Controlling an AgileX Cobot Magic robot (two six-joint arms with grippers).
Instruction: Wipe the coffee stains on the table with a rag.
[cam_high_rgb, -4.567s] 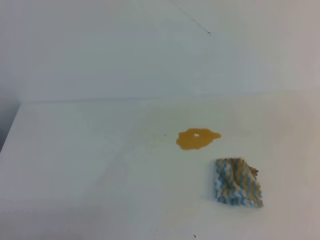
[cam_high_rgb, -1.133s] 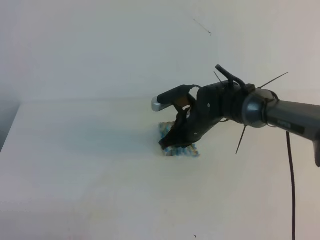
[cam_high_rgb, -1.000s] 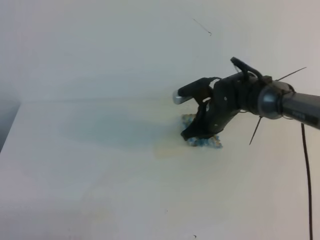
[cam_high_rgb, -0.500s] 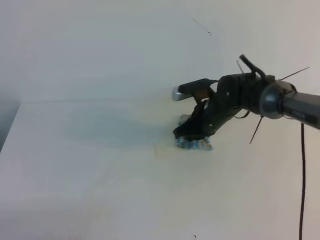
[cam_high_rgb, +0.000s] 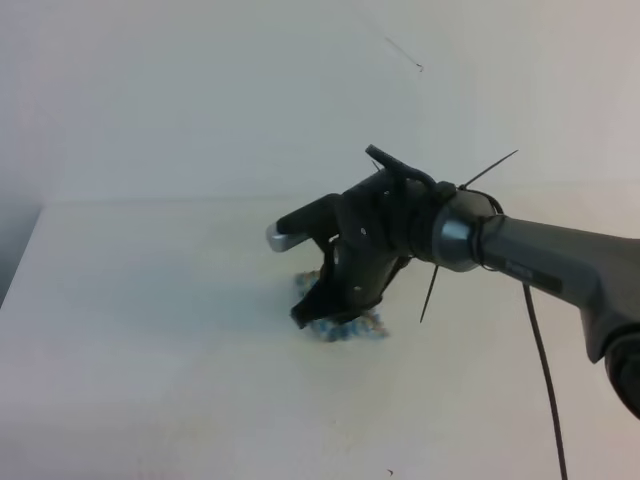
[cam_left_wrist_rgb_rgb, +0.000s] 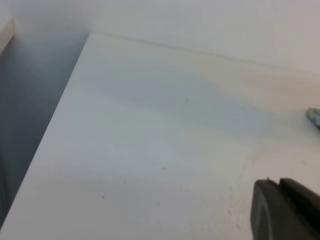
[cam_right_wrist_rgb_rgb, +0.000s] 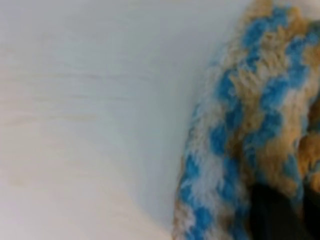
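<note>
My right gripper (cam_high_rgb: 326, 312) reaches in from the right and points down at the white table (cam_high_rgb: 150, 330), shut on the rag (cam_high_rgb: 347, 327). The rag is bunched and pressed flat under the fingertips; only its blue, white and tan edge sticks out. The right side of the right wrist view is filled by the rag (cam_right_wrist_rgb_rgb: 250, 125) with a dark fingertip (cam_right_wrist_rgb_rgb: 272, 215) on it. No amber puddle of the coffee stains shows in any view; faint tan streaks (cam_right_wrist_rgb_rgb: 45, 120) lie on the table beside the rag. A black part of my left gripper (cam_left_wrist_rgb_rgb: 286, 210) shows low in the left wrist view.
The table's left edge (cam_left_wrist_rgb_rgb: 55, 125) drops off to a dark gap. A pale wall (cam_high_rgb: 200, 100) rises behind the table's back edge. A black cable (cam_high_rgb: 540, 350) hangs from the right arm. The rag's tip (cam_left_wrist_rgb_rgb: 314, 116) shows at the right edge of the left wrist view.
The right gripper has dragged the rag left and toward the front of the table, after a sweep to the right a second ago. The amber puddle seen earlier no longer shows.
</note>
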